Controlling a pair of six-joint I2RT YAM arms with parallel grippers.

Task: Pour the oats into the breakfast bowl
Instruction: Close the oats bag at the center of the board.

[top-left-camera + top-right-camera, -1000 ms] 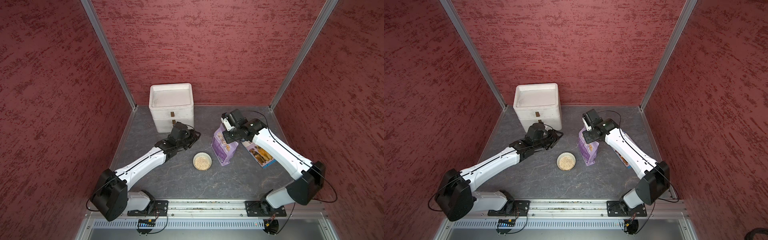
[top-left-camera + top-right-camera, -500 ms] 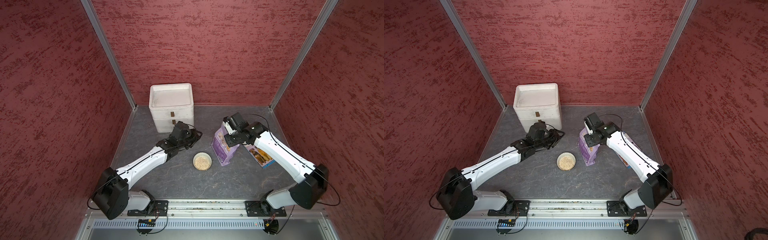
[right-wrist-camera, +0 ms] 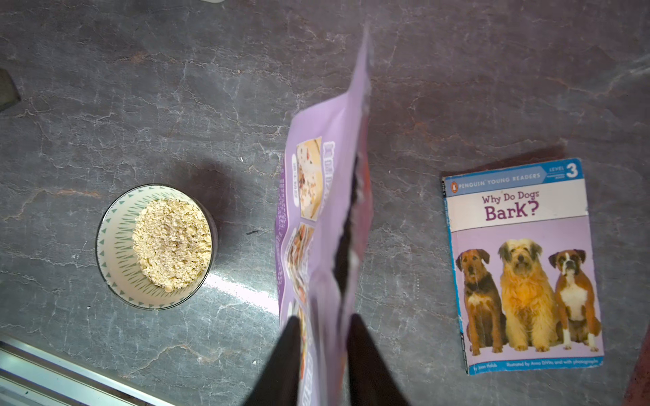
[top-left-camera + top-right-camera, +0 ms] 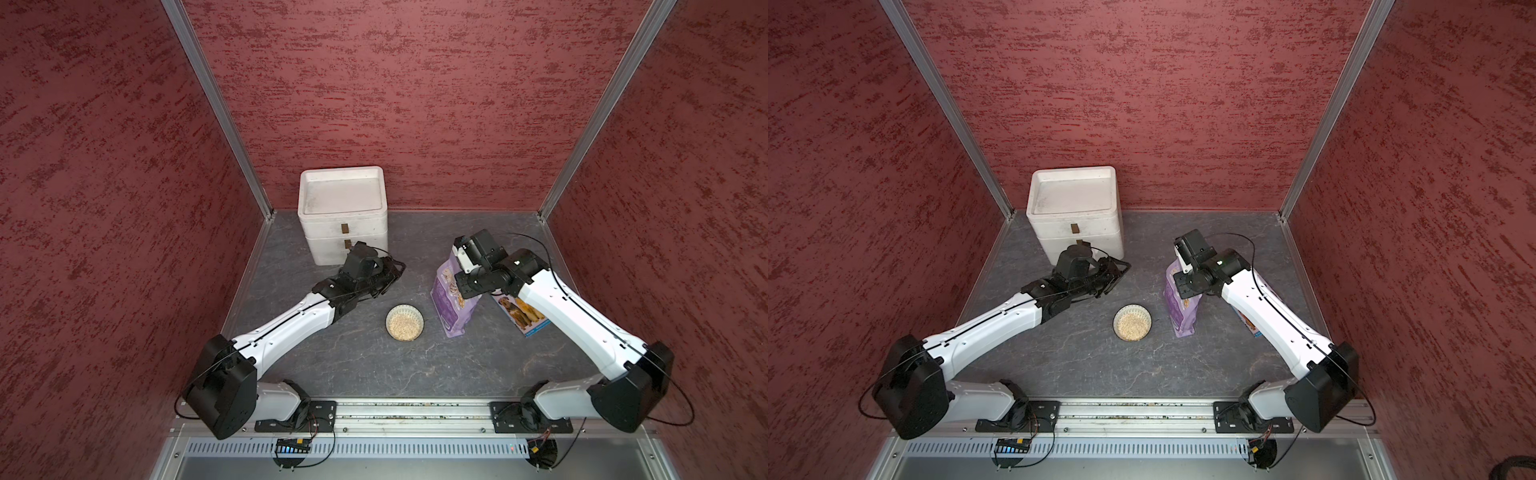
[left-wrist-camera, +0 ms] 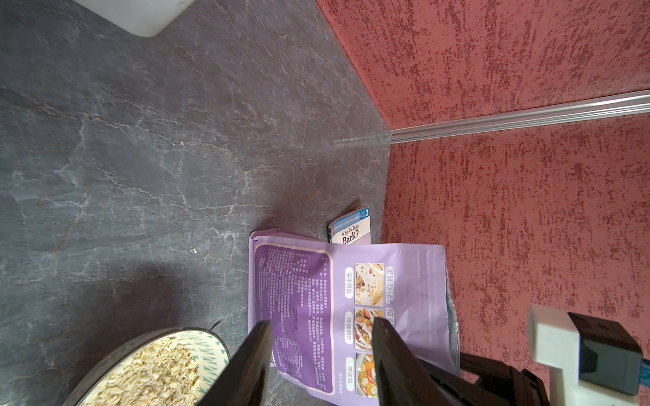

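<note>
The bowl, white with a green pattern, sits near the middle of the worktop. The oats lie in it as a pale heap, which the right wrist view shows piled toward one side. Just right of the bowl, and apart from it, the purple pouch stands upright with its torn top gaping. The right pincer is at that top edge, with one finger on each side of the film. Whether the fingers pinch the pouch or merely flank it cannot be told. The left pincer hangs released and empty, its fingers plainly spread, above the worktop to the left of the bowl and farther back, close to the white drawer box at the far left. A book with three dogs on its cover lies flat to the right of the pouch, and in both top views the right arm partly covers it.
</note>
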